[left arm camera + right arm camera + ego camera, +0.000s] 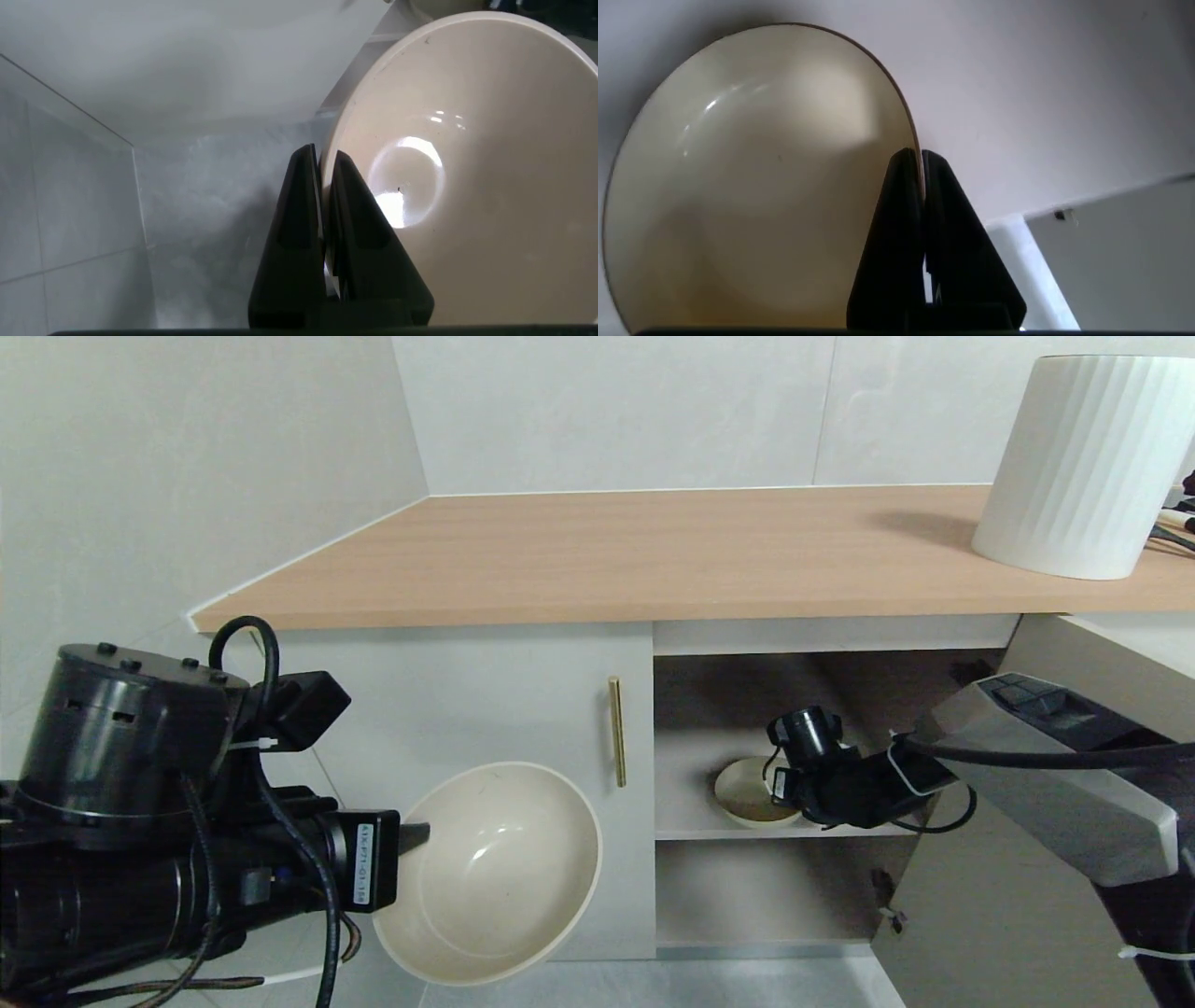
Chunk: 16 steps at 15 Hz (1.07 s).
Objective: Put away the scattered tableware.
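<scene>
A big bowl [504, 868] is held just in front of the closed left door [485, 709] of a white cabinet [822, 635], below the door's brass handle [615, 732]. The left gripper [415, 835] is clamped on the bowl's rim, one finger inside and one outside. In the left wrist view the fingers [301, 201] are seen almost together, with only the thin rim of the big bowl [467, 168] between them at the left gripper [324, 163]. The bowl is tipped up on edge, its mouth turned away from the door and upward. It is round, so no long axis is shown.

Inside the open right half of the cabinet, a small bowl [747, 793] is held at the upper shelf [691, 826], its mouth facing up and out of the cabinet. The right gripper [782, 791] is pinched on its rim. In the right wrist view the right gripper [922, 163] is nearly closed over the edge of the small bowl [766, 177]. Whether this bowl rests on the shelf cannot be told.

A white ribbed canister [1074, 467] stands on the wooden counter [653, 551] on top of the cabinet, above its open half.
</scene>
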{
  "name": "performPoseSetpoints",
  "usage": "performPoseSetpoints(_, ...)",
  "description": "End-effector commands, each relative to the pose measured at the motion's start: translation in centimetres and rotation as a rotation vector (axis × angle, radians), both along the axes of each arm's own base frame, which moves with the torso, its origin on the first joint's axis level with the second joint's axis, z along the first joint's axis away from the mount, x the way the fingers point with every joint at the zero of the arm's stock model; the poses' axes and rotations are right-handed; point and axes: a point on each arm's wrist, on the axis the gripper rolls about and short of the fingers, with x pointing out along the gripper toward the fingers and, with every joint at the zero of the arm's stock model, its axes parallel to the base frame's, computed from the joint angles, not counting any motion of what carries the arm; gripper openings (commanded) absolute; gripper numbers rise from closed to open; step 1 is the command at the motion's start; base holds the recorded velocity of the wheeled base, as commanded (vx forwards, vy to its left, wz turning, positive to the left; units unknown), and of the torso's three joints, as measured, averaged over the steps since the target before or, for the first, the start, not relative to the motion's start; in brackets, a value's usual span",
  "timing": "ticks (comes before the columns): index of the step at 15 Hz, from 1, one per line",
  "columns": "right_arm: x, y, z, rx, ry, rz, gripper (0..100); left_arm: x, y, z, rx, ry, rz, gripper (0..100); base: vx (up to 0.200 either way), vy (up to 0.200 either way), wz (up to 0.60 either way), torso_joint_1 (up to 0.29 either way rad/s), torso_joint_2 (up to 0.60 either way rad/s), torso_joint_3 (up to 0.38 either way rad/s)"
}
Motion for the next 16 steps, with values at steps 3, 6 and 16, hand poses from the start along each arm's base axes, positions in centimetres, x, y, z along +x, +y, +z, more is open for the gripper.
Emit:
performPoseSetpoints(3,1.3,-0.4,-1.2,-0.008,-0.013,-0.033,0,0.1,0.0,0.0,0.000,0.000,0.000,0,0.000,0.000,0.00,0.000,0.00,0.000)
performPoseSetpoints(6,1.5,-0.3,-1.2,0.008,-0.024,-0.051,0,0.1,0.0,0.0,0.000,0.001,0.000,0,0.000,0.000,0.00,0.000,0.00,0.000)
performPoseSetpoints(16,0.6,-0.3,2.5,0.071,-0.093,-0.087,100,0.2,-0.2,0.1,0.000,-0.012,-0.006,0,0.000,0.000,0.00,0.000,0.00,0.000)
